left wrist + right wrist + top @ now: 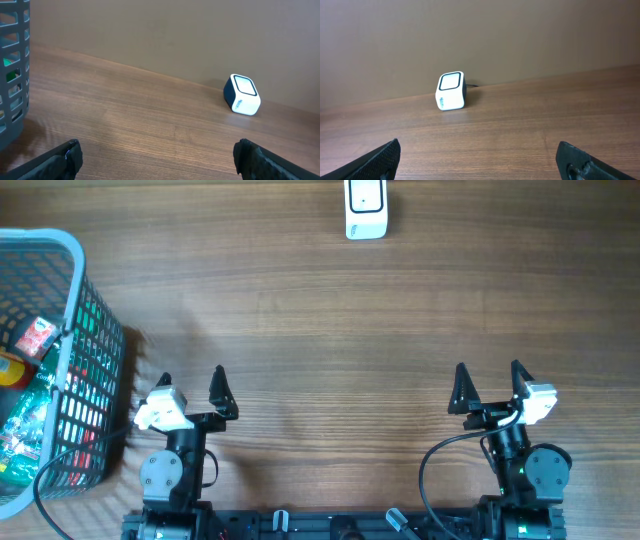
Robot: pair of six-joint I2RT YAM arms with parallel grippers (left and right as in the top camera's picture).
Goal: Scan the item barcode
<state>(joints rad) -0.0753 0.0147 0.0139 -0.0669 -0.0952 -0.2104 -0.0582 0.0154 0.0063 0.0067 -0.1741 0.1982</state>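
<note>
1. I see two grippers: left gripper (191, 375) and right gripper (488, 368), both spread wide, holding nothing.
2. One scanner (366, 210) stands far ahead.
3. One basket (95, 350), at left, holds the items (35, 337); I cannot count them.

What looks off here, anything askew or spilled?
Nothing stands out. The scanner sits upright at the table's far side, the basket stands at the left with nothing spilled, and the left gripper and right gripper are open, empty.

The worktop (320, 310) lies open across the whole middle of the frame, from the lower edge to the top. The basket (50, 237) blocks the left edge. The scanner (366, 210) stands at top centre, well apart from it.
</note>
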